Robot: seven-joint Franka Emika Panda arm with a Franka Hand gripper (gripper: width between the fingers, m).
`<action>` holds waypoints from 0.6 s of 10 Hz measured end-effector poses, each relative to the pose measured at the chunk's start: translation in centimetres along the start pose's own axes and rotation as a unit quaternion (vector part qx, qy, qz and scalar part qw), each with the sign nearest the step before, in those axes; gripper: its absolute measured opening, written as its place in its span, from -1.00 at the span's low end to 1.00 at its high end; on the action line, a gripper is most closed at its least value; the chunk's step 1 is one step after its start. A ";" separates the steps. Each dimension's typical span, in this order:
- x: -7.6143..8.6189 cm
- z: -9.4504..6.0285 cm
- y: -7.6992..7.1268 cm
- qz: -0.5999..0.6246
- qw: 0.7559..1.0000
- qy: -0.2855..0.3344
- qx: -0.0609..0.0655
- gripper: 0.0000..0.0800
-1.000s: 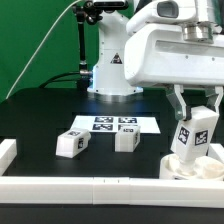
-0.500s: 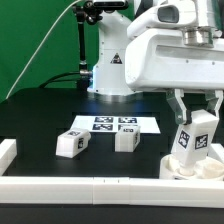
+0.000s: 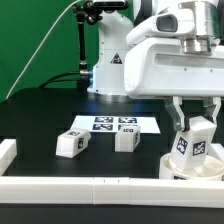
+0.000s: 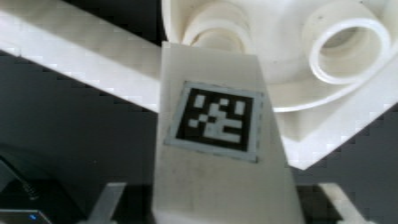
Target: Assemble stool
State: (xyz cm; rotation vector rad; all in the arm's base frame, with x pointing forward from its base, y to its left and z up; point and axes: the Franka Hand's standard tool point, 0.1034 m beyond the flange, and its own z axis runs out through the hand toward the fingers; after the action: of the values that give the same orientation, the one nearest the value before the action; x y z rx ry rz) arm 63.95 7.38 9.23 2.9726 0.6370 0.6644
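One white tagged leg point(image 3: 193, 142), seemingly gripped

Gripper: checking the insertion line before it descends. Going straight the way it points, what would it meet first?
The gripper holds a leg, whose tip would likely meet the seat below, near a round socket; the gap is unclear.

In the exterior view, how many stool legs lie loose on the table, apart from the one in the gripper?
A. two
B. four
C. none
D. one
A: one loose leg and a second loose leg lie by the marker board, while the gripper holds the third leg at the seat.
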 end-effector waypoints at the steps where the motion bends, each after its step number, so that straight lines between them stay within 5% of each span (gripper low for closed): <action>1: 0.0 0.1 0.0 0.000 1.000 0.002 -0.001 -0.18; 6: -0.1 0.4 0.0 0.000 1.000 0.026 -0.008 -0.09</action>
State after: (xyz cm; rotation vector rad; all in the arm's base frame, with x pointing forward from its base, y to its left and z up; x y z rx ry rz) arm 64.06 7.34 8.88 2.9495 0.6298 0.7442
